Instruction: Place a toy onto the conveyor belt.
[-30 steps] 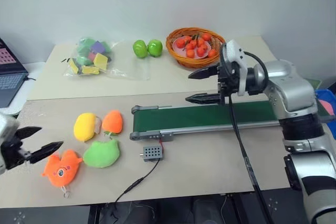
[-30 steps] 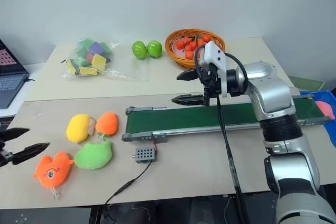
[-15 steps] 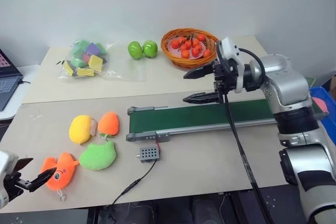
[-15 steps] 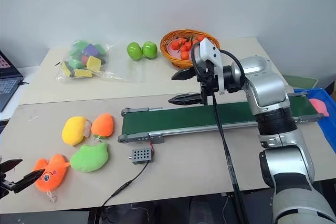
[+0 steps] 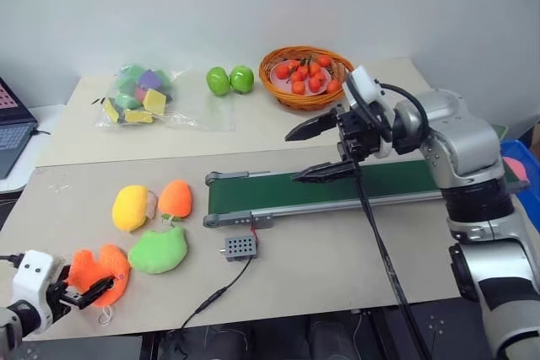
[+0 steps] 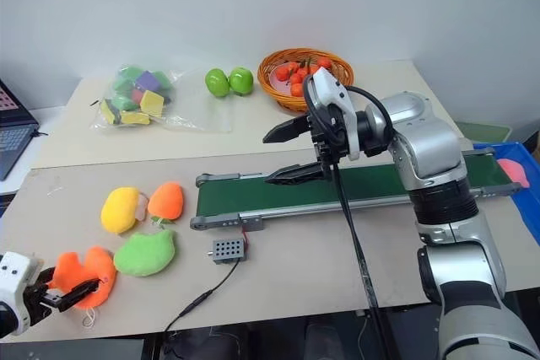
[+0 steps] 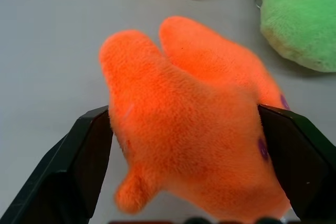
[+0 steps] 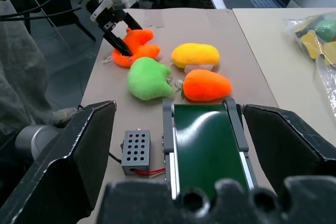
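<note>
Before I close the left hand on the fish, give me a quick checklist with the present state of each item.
1. Left hand open: ok.
2. Fish between its fingers: ok, one on each side.
3. Fingers touching fish: cannot tell.
4. Green plush out of the grip: ok, beside the fish, outside the fingers.
5. Belt free for the drop: ok, nothing lies on it.
6. Right hand out of the way: not ok, it hangs open over the belt.

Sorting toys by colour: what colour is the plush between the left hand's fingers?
Bright orange toy; left wrist view.
</note>
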